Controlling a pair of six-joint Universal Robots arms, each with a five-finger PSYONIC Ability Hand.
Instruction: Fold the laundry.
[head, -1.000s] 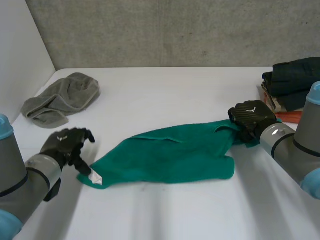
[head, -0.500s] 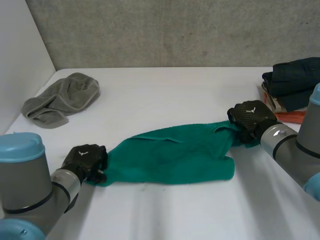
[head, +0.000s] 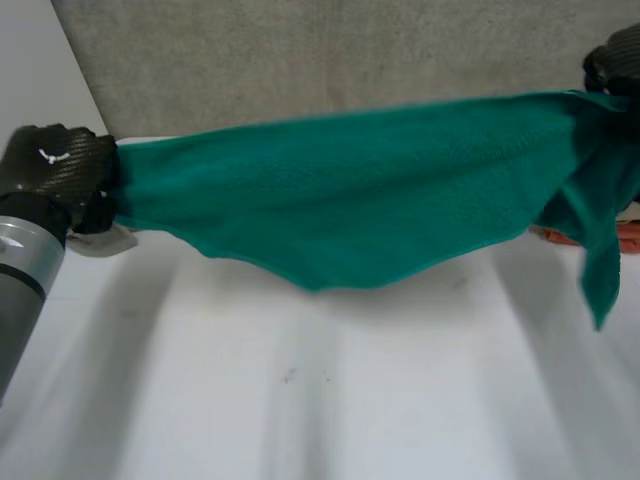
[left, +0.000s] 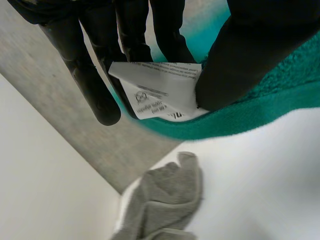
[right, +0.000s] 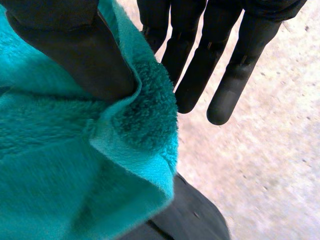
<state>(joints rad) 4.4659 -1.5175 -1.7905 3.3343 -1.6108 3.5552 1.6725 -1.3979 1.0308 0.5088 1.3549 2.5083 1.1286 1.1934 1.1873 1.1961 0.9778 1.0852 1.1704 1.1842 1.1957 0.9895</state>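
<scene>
Raised clear of the table (head: 300, 400) since half a second ago: green towel (head: 370, 200), flat at mid-frame then, now spread in the air across the upper half of the head view. Both hands gone up with it, from table level to the upper corners of the frame.

Left hand (head: 55, 170) at upper left, gripping the towel's left corner. In the left wrist view, thumb clamped over the corner against the fingers, with a white printed care label (left: 160, 95) pinched in alongside.

Right hand (head: 615, 65) at the upper right edge, gripping the opposite corner. In the right wrist view, thumb pressing a fold of pile toward straight fingers (right: 192, 75). Top edge pulled near taut between the hands. Lower edge sagging to a low point just left of centre. Loose tail hanging down at right.

Counts:
- one green towel
- one care label
- one grey cloth (left: 165, 200), crumpled on the table beyond the left hand's fingertips
- one dark garment (right: 190, 220) beneath the held right corner
- one strip of orange fabric (head: 630, 238) at the right edge, behind the towel
</scene>
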